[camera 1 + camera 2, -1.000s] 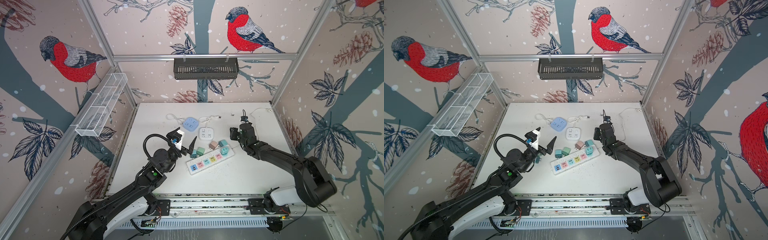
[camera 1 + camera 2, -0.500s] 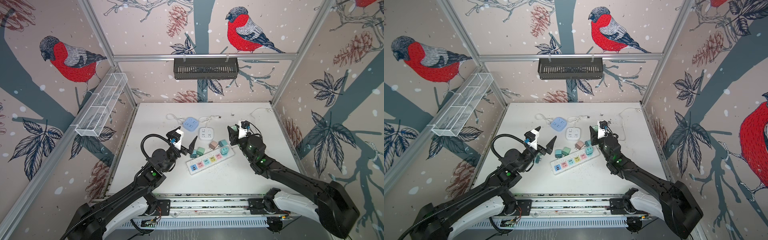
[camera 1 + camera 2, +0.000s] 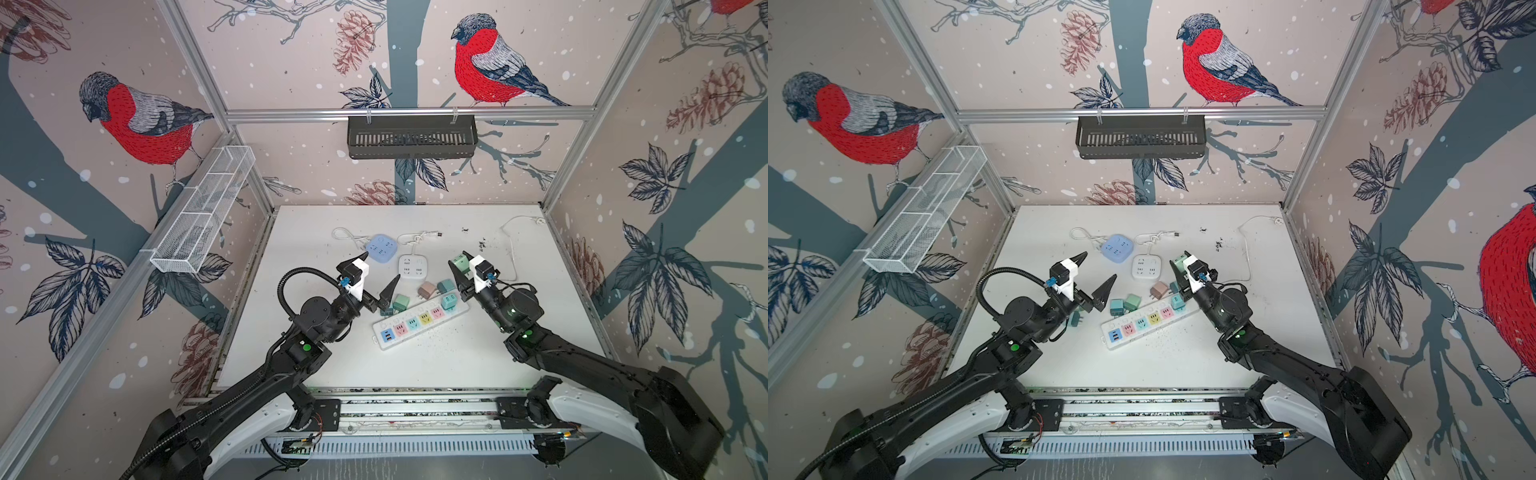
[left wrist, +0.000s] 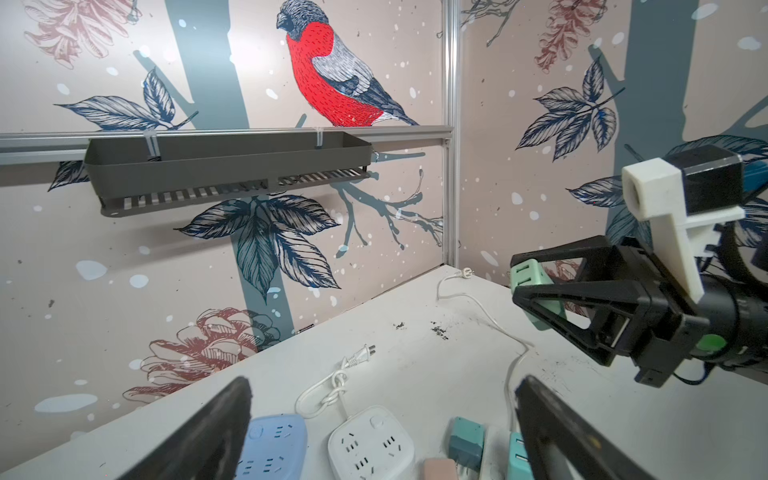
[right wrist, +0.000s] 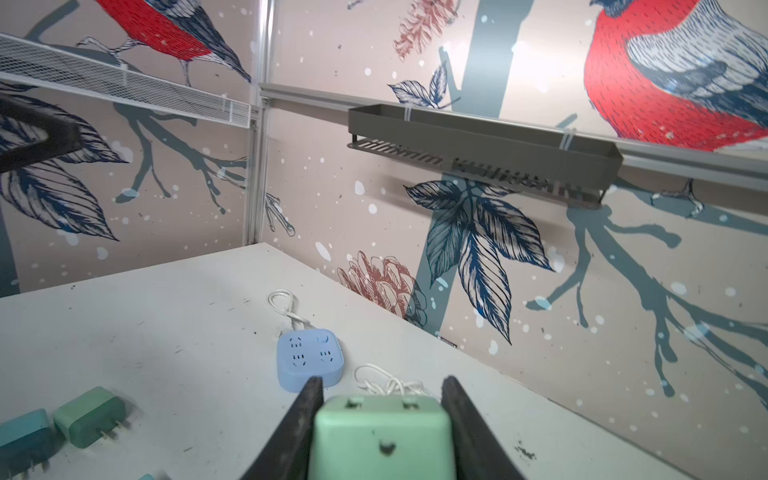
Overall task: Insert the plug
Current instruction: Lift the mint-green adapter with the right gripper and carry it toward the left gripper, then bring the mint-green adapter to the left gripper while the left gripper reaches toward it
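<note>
Scuffed white tabletop [image 3: 457,361] amid bird-print walls [image 3: 291,50]; left jaws wide apart, right jaws tight around mint plug [image 5: 380,440].

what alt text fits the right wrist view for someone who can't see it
The right gripper holds a mint-green plug between its black jaws, close to the camera. Beyond it on the white table lie a blue socket cube with a white cord and two loose plugs. A dark grey shelf hangs on the bird-patterned wall behind.
</note>
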